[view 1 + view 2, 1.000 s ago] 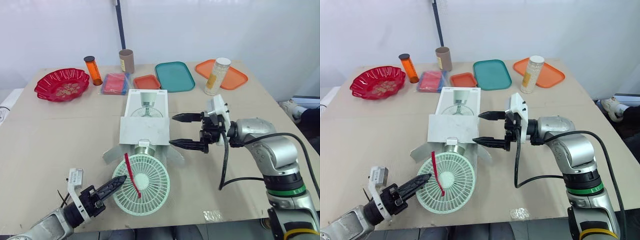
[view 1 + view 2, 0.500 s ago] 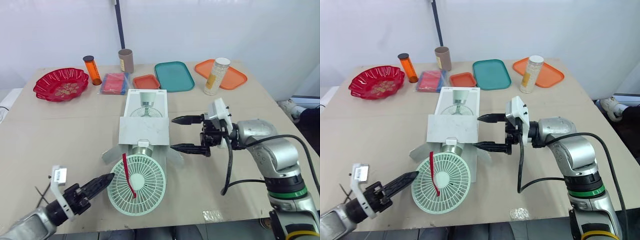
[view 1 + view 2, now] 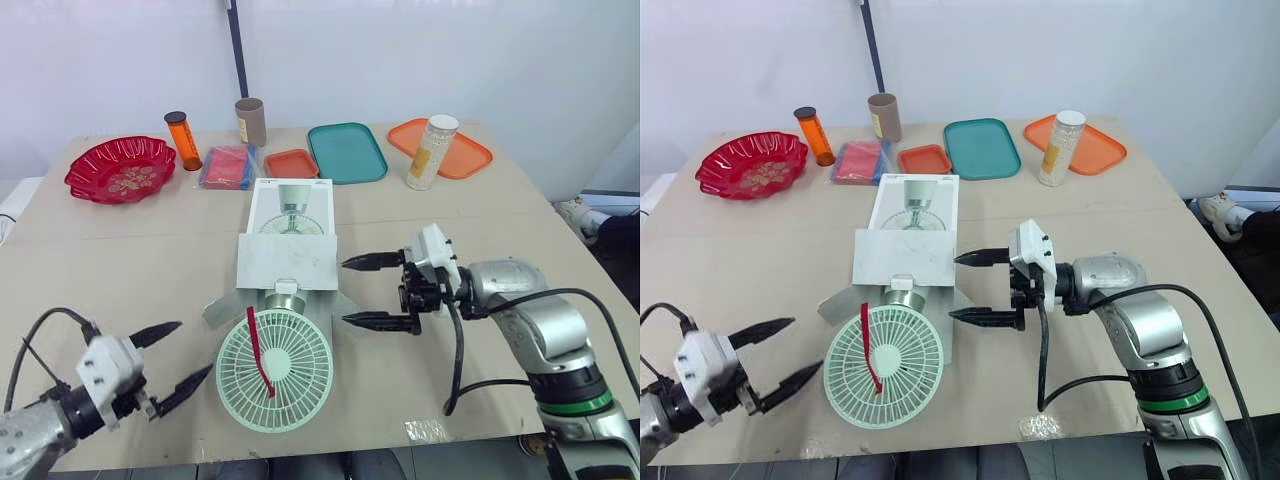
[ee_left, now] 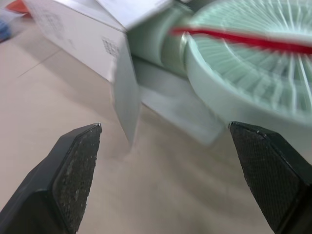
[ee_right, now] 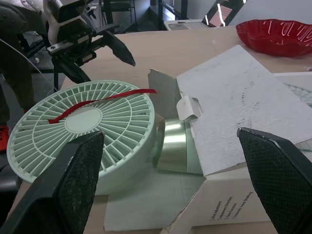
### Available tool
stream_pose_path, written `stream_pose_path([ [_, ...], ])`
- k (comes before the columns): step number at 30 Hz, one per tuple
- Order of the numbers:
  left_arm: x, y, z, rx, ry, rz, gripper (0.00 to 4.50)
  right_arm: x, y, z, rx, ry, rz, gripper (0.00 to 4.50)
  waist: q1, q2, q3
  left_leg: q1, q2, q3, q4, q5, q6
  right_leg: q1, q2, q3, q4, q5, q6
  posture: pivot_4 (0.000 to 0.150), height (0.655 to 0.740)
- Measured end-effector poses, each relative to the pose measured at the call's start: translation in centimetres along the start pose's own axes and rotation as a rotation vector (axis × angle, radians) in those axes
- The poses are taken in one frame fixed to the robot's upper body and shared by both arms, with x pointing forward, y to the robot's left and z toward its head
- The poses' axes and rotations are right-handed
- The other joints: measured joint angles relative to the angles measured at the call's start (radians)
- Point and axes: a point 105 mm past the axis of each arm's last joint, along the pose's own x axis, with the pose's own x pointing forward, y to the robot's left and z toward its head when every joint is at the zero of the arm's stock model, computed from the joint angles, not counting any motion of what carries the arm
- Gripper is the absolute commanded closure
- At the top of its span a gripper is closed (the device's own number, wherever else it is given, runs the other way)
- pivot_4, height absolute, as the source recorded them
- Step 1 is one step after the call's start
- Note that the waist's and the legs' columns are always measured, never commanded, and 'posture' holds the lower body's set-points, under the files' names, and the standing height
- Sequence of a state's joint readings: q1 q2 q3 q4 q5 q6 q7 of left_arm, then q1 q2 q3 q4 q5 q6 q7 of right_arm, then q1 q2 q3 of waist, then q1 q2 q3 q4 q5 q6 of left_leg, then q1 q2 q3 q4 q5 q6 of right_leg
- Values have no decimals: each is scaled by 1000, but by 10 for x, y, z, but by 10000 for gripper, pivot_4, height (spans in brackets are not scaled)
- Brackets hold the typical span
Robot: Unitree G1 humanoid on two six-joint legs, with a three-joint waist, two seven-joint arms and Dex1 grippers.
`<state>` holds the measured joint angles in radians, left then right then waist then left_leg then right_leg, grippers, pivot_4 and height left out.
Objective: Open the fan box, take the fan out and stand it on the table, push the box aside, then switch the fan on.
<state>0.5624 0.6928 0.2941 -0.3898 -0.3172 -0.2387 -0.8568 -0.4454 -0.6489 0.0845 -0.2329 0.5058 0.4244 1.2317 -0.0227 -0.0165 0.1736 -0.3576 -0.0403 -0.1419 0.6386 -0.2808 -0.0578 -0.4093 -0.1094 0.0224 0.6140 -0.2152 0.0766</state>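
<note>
on the fan box, the small side print is unreadable.

Nothing legible anywhere.

- fan box: a few lines of small print on the side wall, close to one finger of the right gripper. Too small to read.
- Same box, wall facing the left gripper: dark square code patch just ahead of that claw, with fainter print further along the wall. Blurred, unreadable.
- Box top, beyond the right gripper's tips: printed fan picture. Can't make out any lettering.
- brown canister, well beyond both claws: yellowish label, text illegible.

No brand, number or sign readable.
</note>
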Motion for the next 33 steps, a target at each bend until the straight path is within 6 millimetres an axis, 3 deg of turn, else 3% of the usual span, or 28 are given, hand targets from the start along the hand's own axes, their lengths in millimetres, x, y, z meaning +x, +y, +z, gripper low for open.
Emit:
stream_pose_path([
  [6,-8,0,-13,312,-3,-39,413,1,0,-2,-7,7,2,0,0,0,0,0,0,0,0,0,0,0,0,0,0,3,5,1500,7384],
  [8,-7,9,-4,582,-64,-28,413,3,-1,-9,13,17,4,0,1,-1,0,0,0,0,0,0,0,0,0,0,0,4,5,1500,7384],
  [13,-7,4,4,864,-195,-34,413,5,-2,-11,10,21,-5,0,-1,0,0,0,0,0,0,0,0,-1,0,0,-1,4,6,1500,7384],
  [18,-10,-2,2,954,-245,-57,413,5,-3,-11,4,25,-12,0,0,0,0,1,0,0,1,0,0,0,0,-1,0,5,7,1500,7384],
  [22,-4,5,12,1082,-333,-42,413,4,-5,-12,9,23,-18,0,0,0,0,1,0,0,1,0,0,1,0,-1,0,6,8,1500,7384],
  [26,-1,5,12,1123,-363,-59,413,3,3,-12,5,27,3,0,0,0,0,1,0,0,1,0,0,0,0,-1,0,6,8,1500,7384],
  [33,7,-3,9,1145,-397,-106,413,-16,16,-5,-7,34,-3,0,0,0,0,3,1,1,1,0,1,2,0,-1,0,7,10,1500,7384],
])
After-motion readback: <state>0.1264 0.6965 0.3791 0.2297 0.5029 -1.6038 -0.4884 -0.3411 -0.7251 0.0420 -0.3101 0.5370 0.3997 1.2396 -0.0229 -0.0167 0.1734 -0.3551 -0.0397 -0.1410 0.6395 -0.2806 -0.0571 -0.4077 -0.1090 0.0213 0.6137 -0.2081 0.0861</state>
